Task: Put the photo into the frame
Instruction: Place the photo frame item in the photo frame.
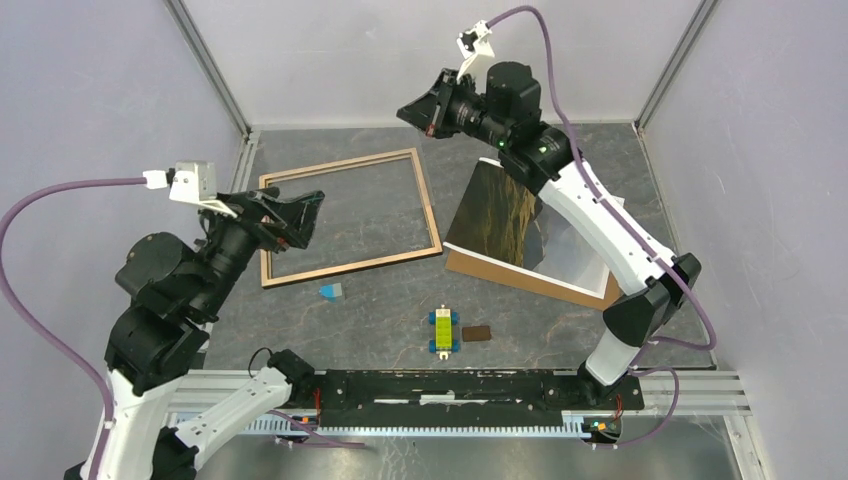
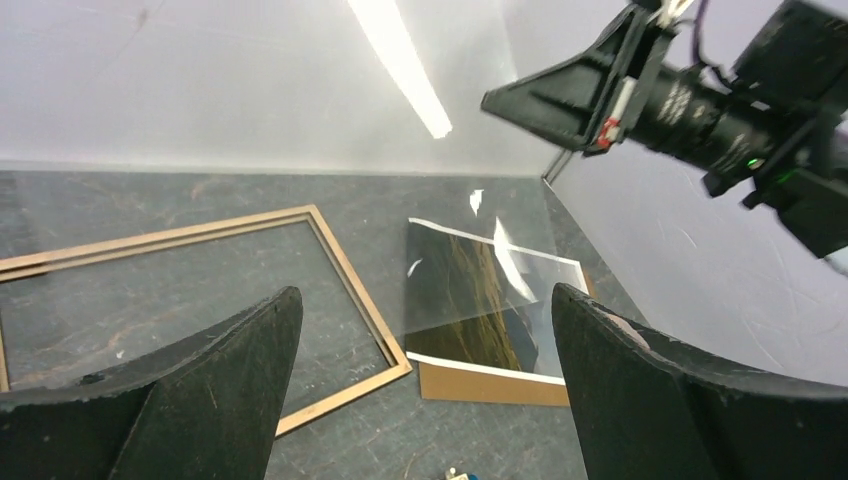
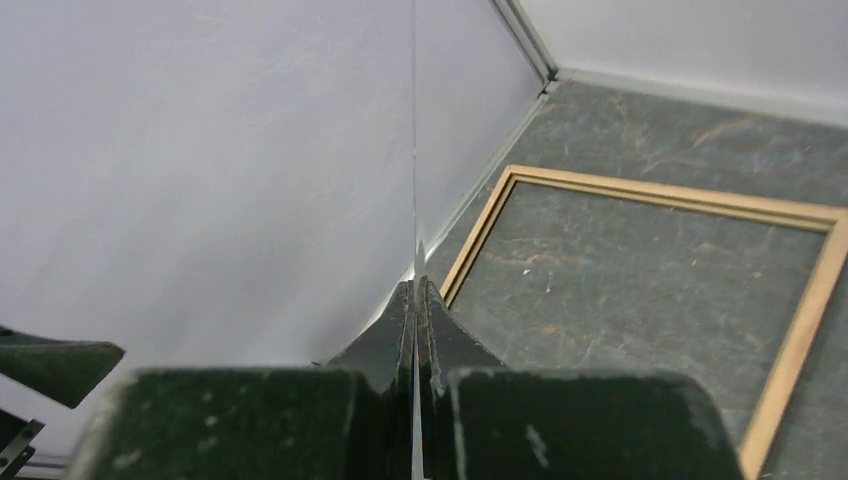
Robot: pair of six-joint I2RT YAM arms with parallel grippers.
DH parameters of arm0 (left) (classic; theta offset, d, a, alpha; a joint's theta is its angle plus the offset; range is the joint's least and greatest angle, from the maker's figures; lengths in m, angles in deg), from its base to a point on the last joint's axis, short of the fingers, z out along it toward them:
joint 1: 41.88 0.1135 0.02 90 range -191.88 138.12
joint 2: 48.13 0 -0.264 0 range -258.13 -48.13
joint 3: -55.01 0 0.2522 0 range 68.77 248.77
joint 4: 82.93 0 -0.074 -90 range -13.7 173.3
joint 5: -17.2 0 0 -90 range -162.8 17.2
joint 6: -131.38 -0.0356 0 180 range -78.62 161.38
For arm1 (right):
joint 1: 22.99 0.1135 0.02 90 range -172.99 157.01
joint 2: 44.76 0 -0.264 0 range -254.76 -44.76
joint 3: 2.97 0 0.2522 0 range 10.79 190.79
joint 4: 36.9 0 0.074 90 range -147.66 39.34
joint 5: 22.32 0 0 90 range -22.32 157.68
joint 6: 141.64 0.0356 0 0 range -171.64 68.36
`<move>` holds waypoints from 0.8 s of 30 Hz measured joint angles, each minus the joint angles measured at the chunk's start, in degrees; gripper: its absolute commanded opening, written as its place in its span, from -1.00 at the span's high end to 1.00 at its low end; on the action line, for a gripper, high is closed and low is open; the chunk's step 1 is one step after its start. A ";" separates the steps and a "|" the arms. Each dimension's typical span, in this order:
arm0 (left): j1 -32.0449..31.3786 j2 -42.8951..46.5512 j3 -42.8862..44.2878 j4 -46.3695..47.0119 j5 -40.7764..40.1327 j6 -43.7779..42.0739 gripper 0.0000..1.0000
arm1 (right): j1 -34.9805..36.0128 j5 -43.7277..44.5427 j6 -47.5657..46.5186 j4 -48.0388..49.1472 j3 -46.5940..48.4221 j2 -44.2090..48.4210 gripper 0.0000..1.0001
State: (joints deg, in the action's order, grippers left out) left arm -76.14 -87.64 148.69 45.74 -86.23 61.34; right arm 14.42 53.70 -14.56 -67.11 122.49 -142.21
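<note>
The frame (image 1: 352, 160), light tan wood, lies flat at the table's centre-left and also shows in the left wrist view (image 2: 345, 270) and the right wrist view (image 3: 650, 192). The photo (image 1: 495, 215), a dark landscape with a white border, lies to its right on the brown backing board (image 1: 520, 280). My right gripper (image 1: 418, 112) is raised above the frame's far right corner. It is shut on a thin clear sheet (image 3: 414, 150), seen edge-on. That sheet slants over the photo (image 2: 465, 290). My left gripper (image 1: 300, 212) is open and empty above the frame's left part.
A yellow-green toy block (image 1: 442, 330), a small brown piece (image 1: 477, 333) and a small blue piece (image 1: 330, 291) lie on the near table. Pale walls enclose the table on three sides. The backing board's near edge shows in the left wrist view (image 2: 490, 385).
</note>
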 measured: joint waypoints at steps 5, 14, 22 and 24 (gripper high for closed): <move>0.00 0.92 0.11 0.24 -0.66 -1.79 -1.00 | -1.42 -1.70 7.39 10.21 -12.61 0.24 1.00; -1.44 -1.99 -3.85 3.43 -1.36 -4.94 -1.00 | -11.26 -9.40 16.98 29.24 -37.09 -10.10 1.00; -8.26 -11.65 -9.75 5.99 -5.64 -8.46 -1.00 | -18.60 -17.59 18.64 35.56 -39.43 -22.51 0.36; -8.94 -12.33 -11.54 6.25 -6.05 -8.66 -1.00 | -18.82 -18.97 18.18 36.65 -39.43 -22.69 0.22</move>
State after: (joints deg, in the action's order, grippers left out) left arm -85.08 -99.96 137.15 51.99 -92.28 52.69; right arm -4.40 34.73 3.62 -30.45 83.06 -164.90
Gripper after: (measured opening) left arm 0.996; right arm 0.284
